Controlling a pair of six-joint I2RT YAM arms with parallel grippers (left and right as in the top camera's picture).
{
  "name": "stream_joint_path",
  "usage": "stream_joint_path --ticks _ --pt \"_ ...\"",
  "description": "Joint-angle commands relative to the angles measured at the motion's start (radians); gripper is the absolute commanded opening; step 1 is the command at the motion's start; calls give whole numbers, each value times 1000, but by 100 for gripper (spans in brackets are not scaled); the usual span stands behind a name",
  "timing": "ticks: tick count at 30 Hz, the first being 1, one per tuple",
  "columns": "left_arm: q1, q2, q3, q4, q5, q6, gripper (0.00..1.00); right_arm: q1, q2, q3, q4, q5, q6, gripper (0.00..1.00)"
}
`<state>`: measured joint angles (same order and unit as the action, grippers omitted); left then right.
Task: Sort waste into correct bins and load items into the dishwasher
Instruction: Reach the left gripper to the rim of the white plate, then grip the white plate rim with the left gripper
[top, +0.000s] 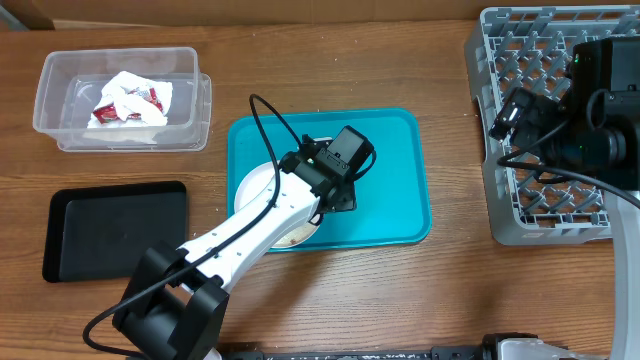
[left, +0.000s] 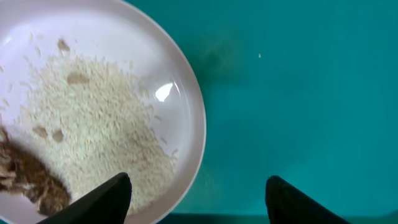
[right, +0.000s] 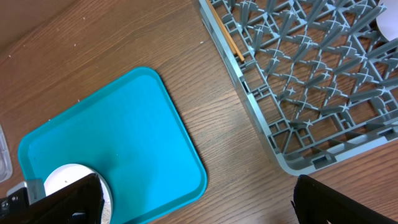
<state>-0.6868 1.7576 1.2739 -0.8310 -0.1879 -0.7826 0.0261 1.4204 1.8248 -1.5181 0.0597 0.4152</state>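
A white flat plate (top: 255, 180) lies on the teal serving tray (top: 390, 150). In the left wrist view the plate (left: 155, 56) holds loose rice (left: 93, 124) and a brown food scrap (left: 31, 177). My left gripper (left: 199, 193) is open just above the plate's right rim, one finger over the rice and one over the tray; it also shows in the overhead view (top: 338, 198). My right gripper (right: 199, 199) is open and empty, above the table between the tray and the grey dish rack (right: 298, 81). A chopstick (right: 227, 37) lies in the rack.
The clear tub (top: 60, 100) at the back left holds the crumpled napkin (top: 135, 95) and the red wrapper (top: 108, 110). The black tray (top: 115, 230) sits at the front left. The rack (top: 520, 200) fills the right side, under the right arm.
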Motion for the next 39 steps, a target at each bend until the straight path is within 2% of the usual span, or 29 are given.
stream_joint_path --ticks 1,11,39 --pt "-2 46 -9 34 -71 40 72 -3 -6 1 6 6 5 100" --pt "-2 183 -9 97 -48 66 76 -3 -6 1 6 6 5 100" --pt "-29 201 -9 110 -78 64 53 -3 -6 1 6 6 5 100"
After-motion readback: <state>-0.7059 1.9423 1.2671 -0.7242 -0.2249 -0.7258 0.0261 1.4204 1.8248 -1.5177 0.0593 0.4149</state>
